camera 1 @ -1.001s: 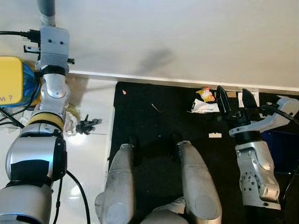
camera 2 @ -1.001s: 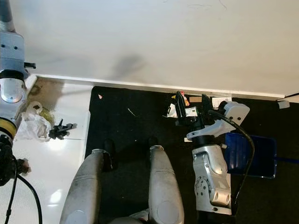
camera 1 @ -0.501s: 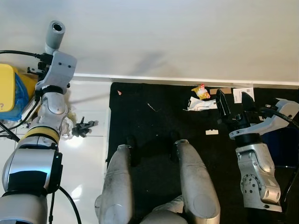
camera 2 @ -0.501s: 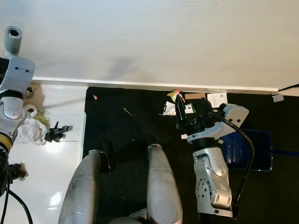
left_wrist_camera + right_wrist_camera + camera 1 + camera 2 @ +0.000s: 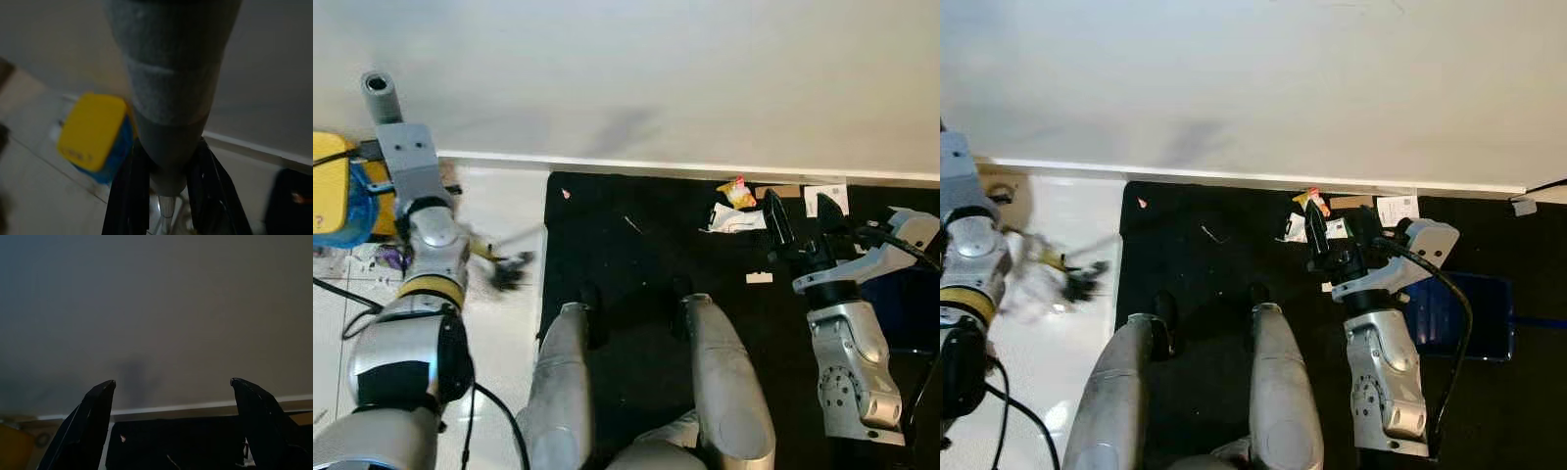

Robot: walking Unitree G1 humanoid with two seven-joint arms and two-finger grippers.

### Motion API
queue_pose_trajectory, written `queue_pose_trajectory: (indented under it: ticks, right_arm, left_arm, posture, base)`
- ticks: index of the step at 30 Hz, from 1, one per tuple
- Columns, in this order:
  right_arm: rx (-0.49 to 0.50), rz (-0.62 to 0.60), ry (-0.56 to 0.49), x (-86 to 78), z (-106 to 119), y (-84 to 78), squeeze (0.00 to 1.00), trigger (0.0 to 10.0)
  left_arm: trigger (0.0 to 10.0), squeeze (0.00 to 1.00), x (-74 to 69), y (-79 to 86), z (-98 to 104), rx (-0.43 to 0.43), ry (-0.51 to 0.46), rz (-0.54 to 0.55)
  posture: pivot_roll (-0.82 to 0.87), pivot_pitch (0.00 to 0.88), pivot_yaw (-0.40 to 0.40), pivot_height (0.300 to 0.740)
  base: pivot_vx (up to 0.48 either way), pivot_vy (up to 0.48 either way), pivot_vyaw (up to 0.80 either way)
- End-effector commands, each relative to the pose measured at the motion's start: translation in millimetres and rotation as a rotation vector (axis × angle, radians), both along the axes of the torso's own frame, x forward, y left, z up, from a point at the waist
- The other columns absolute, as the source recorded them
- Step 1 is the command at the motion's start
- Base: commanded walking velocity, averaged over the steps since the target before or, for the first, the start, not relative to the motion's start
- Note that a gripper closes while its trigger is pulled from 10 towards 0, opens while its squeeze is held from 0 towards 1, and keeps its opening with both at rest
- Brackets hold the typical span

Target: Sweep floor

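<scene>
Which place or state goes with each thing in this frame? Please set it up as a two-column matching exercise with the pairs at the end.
Things
1. grey broom handle
2. right hand
3. small yellow and red snack wrapper
4. yellow and blue container

Places or states
A. lying on the black mat near the white baseboard
B. open, held above the mat
C. clamped between the fingers of the left hand
D. on the light tile floor at the robot's far left

Pairs: 1-C, 2-B, 3-A, 4-D

1 black mat [image 5: 646,245]; 1 dustpan [image 5: 1459,315]
</scene>
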State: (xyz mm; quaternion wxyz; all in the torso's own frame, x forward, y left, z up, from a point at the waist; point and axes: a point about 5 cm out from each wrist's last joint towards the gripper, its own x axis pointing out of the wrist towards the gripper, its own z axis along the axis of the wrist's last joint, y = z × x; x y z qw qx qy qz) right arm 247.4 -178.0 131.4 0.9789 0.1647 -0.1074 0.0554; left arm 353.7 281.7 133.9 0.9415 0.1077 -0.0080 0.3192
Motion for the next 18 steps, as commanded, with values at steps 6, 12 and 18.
queue_pose_trajectory:
  ticks: [6, 12, 18]
  right_arm:
    - [0.002, -0.013, 0.034, -5.9, -10, -3.0, 0.00, 10.0]
    - [0.006, -0.015, 0.032, -3.4, -14, -2.1, 0.00, 10.0]
    - [0.004, -0.033, 0.022, -0.5, -14, -5.1, 0.00, 10.0]
  left_arm:
    - [10.0, 0.00, 15.7, -61.3, -12, -0.148, 0.021, -0.089]
    - [10.0, 0.00, 32.8, -123.5, 8, -0.287, -0.054, -0.169]
    - [10.0, 0.00, 40.7, -199.5, 38, -0.481, -0.098, -0.284]
  posture:
    - [-0.14, 0.516, -0.021, 0.731]
    - [-0.11, 0.490, 0.009, 0.731]
    - [-0.09, 0.476, 0.028, 0.731]
  base:
    - [0.000, 0.000, 0.00]
    - [0.000, 0.000, 0.00]
    - [0.000, 0.000, 0.00]
